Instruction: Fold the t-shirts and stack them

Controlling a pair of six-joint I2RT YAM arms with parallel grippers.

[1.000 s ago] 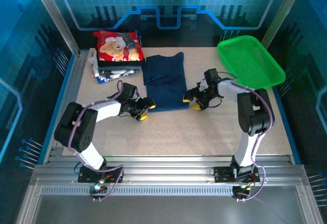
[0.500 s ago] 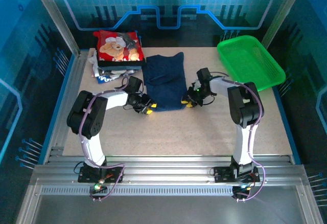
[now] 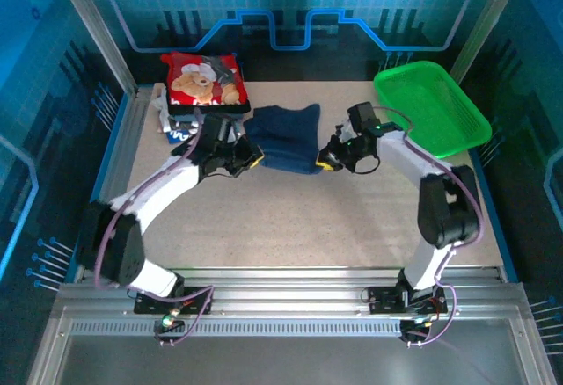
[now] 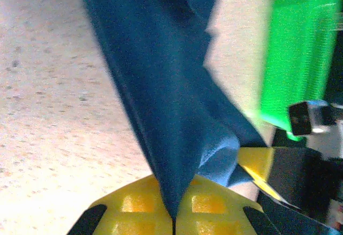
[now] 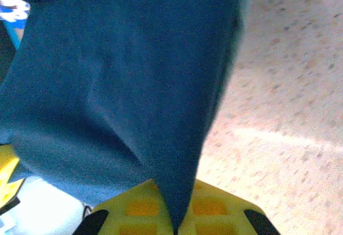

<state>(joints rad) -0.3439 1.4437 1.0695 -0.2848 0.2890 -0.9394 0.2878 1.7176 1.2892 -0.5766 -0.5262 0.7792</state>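
- My left claw [image 3: 249,158] was pressed together on the near-left edge of the navy blue cloth t-shirt [image 3: 286,139], with the fabric caught between my yellow pads [image 4: 134,203].
- My right claw [image 3: 327,162] pinched the same shirt's near-right edge.
- The shirt lay bunched between both claws, past the middle of the speckled tabletop [image 3: 308,218].
- At the far-left corner sat a folded stack topped by the red teddy-bear print t-shirt [image 3: 204,82].
- The green plastic mesh basket [image 3: 431,104] sat at the far-right corner.

The bare table [image 3: 308,227] is wide open across the lower half of the frame. Upper left, the shirt stack [image 3: 204,86] crowds my left gripper [image 3: 253,158]; upper right, the green basket [image 3: 431,108] flanks my right gripper [image 3: 325,163]. The navy shirt [image 3: 286,139] spans between them.
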